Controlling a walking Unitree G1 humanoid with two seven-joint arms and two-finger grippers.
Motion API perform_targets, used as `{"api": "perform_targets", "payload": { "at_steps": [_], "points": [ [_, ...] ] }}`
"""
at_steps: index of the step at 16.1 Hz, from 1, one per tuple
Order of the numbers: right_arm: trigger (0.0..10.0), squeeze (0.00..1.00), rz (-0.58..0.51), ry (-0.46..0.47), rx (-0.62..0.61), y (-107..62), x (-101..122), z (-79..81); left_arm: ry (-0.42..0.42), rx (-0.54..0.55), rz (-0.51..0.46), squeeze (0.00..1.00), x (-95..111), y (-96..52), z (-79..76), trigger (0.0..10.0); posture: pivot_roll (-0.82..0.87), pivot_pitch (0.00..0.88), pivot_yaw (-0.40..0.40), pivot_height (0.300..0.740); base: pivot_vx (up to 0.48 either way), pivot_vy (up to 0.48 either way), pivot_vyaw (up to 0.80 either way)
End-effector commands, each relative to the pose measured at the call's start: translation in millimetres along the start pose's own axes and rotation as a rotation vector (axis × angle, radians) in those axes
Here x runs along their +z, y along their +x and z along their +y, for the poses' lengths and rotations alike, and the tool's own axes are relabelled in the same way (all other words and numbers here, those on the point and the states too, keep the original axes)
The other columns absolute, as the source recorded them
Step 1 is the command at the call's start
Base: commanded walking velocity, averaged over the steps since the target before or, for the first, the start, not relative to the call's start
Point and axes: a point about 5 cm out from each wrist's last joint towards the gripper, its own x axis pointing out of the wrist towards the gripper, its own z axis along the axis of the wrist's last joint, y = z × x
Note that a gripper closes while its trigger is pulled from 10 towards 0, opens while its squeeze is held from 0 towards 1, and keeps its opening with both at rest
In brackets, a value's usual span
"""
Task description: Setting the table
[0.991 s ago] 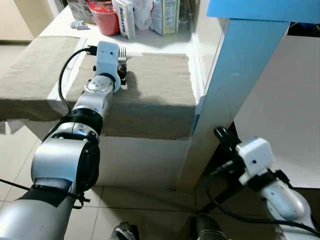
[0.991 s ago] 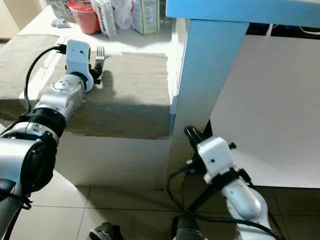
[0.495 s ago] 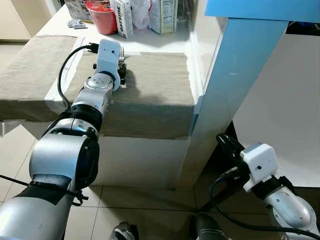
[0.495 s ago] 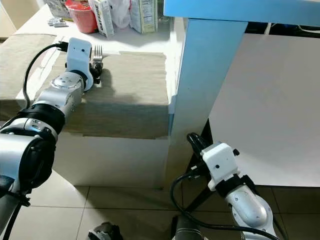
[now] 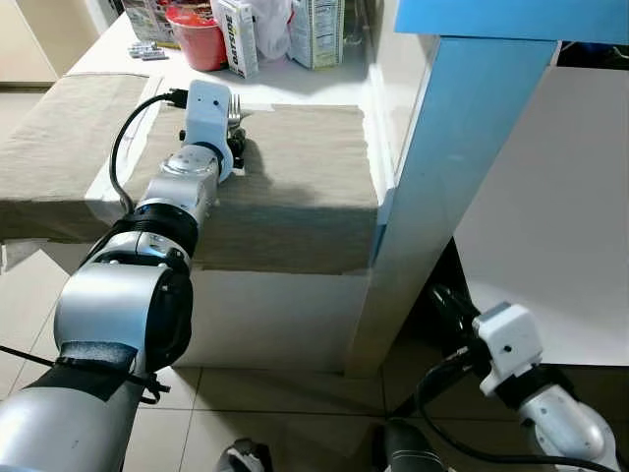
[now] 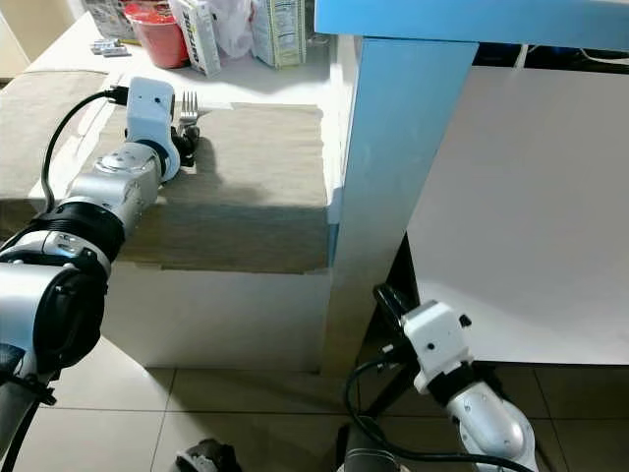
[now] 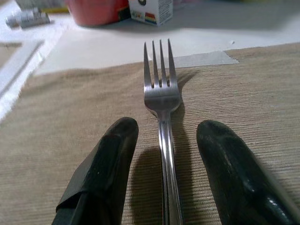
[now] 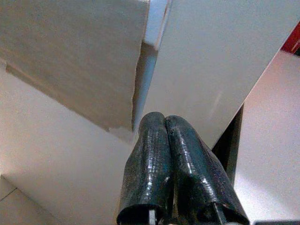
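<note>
A silver fork (image 7: 161,93) lies flat on a beige placemat (image 5: 295,167), tines toward the back of the white table. My left gripper (image 7: 168,126) is open and rests low over the mat. One black finger (image 7: 112,154) stands on each side of the fork's handle, and neither touches it. In the left eye view the fork's tines (image 5: 234,102) stick out just past my left wrist housing. My right gripper (image 5: 447,300) hangs low beside the blue post, its fingers (image 8: 161,140) pressed together on nothing.
A red cup (image 5: 201,44) and cartons (image 5: 236,34) stand along the table's back edge. A second beige mat (image 5: 59,128) lies to the left. A blue post (image 5: 442,177) and a white panel (image 5: 550,216) rise at the right. Tiled floor lies below.
My right arm has sunk lower and nearer the floor. My left gripper stays at the fork, and the view has shifted slightly.
</note>
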Motion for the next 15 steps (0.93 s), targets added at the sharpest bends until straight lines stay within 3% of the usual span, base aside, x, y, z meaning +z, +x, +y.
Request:
{"api": "perform_targets", "payload": {
  "at_steps": [1, 6, 9, 10, 11, 15],
  "points": [
    [10.0, 0.00, -0.005, 0.012, 0.005, -1.2, -6, 3.7, -0.022, -0.022, 0.139, 0.00, -31, -1.5, -2.4, 10.0, -0.29, 0.137, 0.042, 0.702, 0.000, 0.000, 0.00],
    [10.0, 0.00, -0.023, 0.024, 0.014, 2.4, -11, 11.6, -0.068, -0.039, 0.195, 0.00, -38, -2.5, -3.6, 10.0, -0.29, 0.144, 0.043, 0.702, 0.000, 0.000, 0.00],
    [10.0, 0.00, -0.048, 0.020, 0.012, -1.3, -6, 9.7, -0.050, -0.054, 0.205, 0.00, -39, -2.8, -3.7, 10.0, -0.29, 0.147, 0.044, 0.702, 0.000, 0.000, 0.00],
    [10.0, 0.00, -0.058, 0.018, 0.011, -1.2, -3, 8.9, -0.035, -0.066, 0.209, 0.00, -40, -3.0, -4.4, 8.9, -0.29, 0.147, 0.044, 0.702, 0.000, 0.000, 0.00],
    [10.0, 0.00, -0.075, 0.016, 0.013, 6.5, 4, 12.5, -0.013, -0.074, 0.210, 0.00, -41, -3.1, -5.1, 0.0, -0.29, 0.151, 0.044, 0.702, 0.000, 0.000, 0.00],
    [10.0, 0.00, -0.112, 0.010, 0.019, 20.6, 29, 19.3, -0.013, -0.115, 0.219, 0.00, -44, -3.6, -9.3, 0.0, -0.29, 0.157, 0.044, 0.702, 0.000, 0.000, 0.00]
  ]
}}
